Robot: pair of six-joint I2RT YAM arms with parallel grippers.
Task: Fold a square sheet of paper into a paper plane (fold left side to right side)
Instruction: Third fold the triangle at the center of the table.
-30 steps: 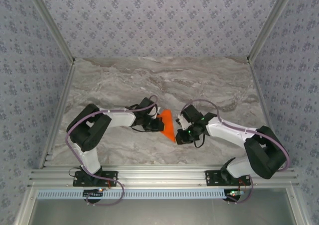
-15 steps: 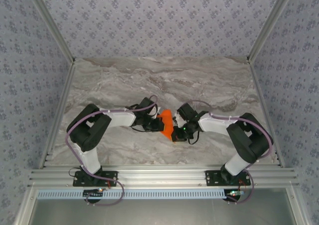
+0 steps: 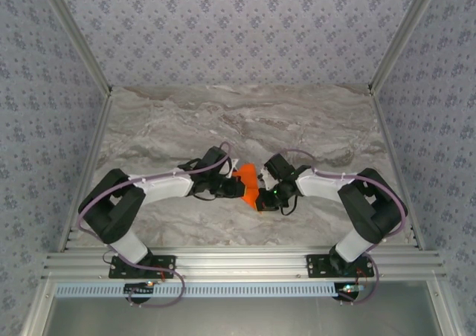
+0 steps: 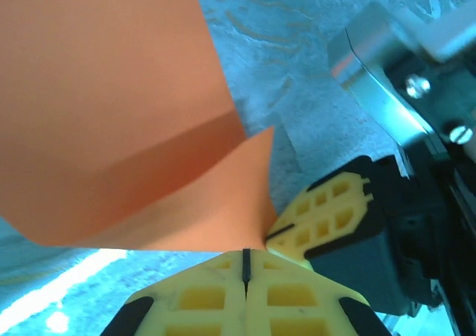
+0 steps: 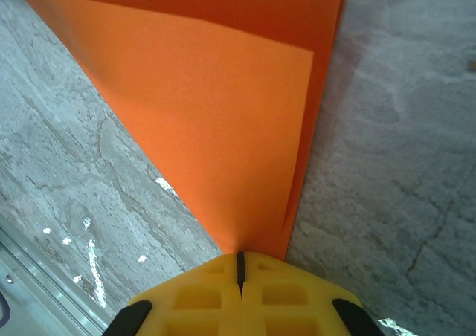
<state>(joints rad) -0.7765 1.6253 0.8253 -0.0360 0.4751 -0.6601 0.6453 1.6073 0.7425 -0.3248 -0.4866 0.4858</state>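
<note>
My left pincer (image 4: 245,265) is shut and empty just above the sheet of paper (image 3: 248,183) at its 9 o'clock edge and my right pincer (image 5: 239,265) grips its front corner, mid-tabletop (image 3: 186,120). It looks thin, limp and easily creased, so I'd hold the corners.

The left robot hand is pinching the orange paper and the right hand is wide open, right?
No. The right gripper is not open: the right wrist view shows its jaws shut on the sheet of paper. The left gripper is not pinching the orange paper; it is shut and empty.
</note>
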